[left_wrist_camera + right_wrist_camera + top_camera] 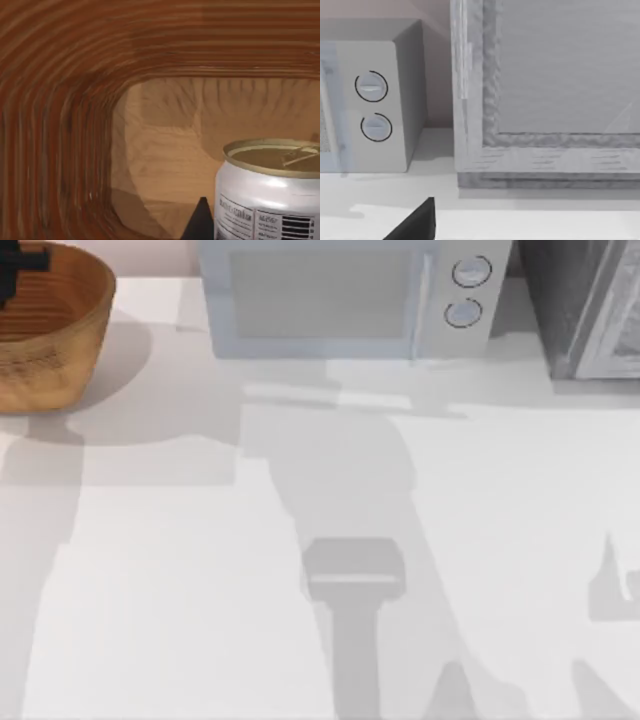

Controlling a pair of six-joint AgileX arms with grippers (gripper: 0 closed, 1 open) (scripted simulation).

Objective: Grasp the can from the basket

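My left fingers (200,220) hang inside the basket (60,125) at the can (265,195); their state: cannot tell. Step: lift. Next: carry can up, clear of the basket.

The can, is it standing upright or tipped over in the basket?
Upright: the can shows its round top facing up, its label level, held above the basket floor.
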